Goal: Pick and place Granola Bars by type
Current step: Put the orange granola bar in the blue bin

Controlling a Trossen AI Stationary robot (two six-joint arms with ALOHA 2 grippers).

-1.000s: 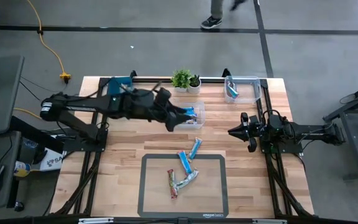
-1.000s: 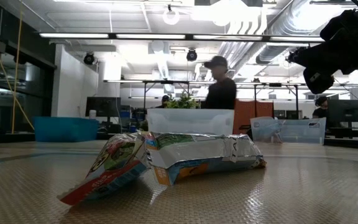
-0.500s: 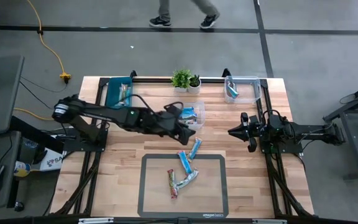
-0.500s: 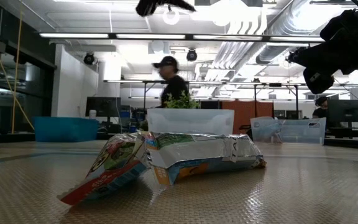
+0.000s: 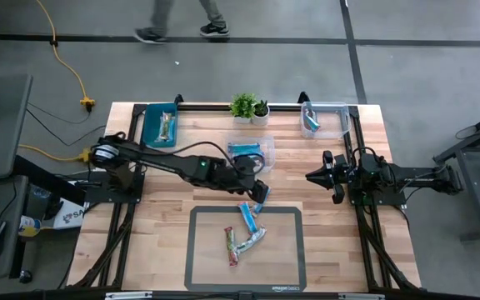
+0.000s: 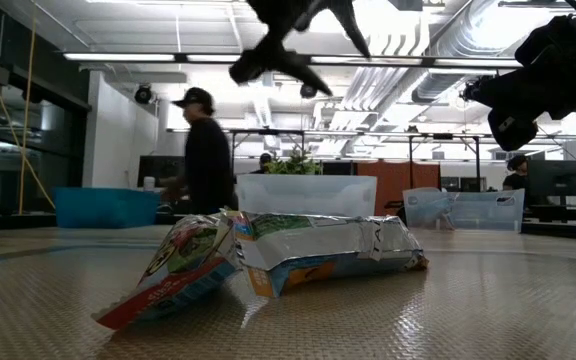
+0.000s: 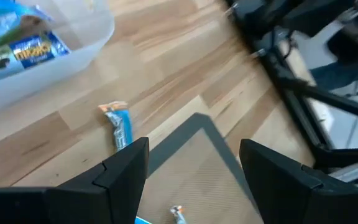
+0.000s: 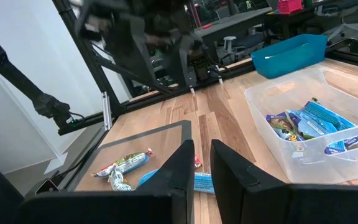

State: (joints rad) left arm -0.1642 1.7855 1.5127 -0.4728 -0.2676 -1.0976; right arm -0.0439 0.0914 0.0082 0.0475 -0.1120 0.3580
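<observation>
Across the wooden tabletop our left gripper, fingers wide and empty, has swung from the clear bin back above the Granola Bars on the mat, ready to pick again, while our right gripper waits, fingers nearly closed.

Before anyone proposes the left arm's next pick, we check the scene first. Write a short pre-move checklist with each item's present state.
1. Left gripper open and empty: ok.
2. Light blue foil-wrapped bar lying free on the wood beside the mat corner: ok.
3. That bar centred between the left gripper's fingers: not ok; in the left wrist view it sits off to one side.
4. Right gripper shut, empty, parked at the table's right side: ok.
5. Clear plastic bin holding blue bars has room: ok.
</observation>
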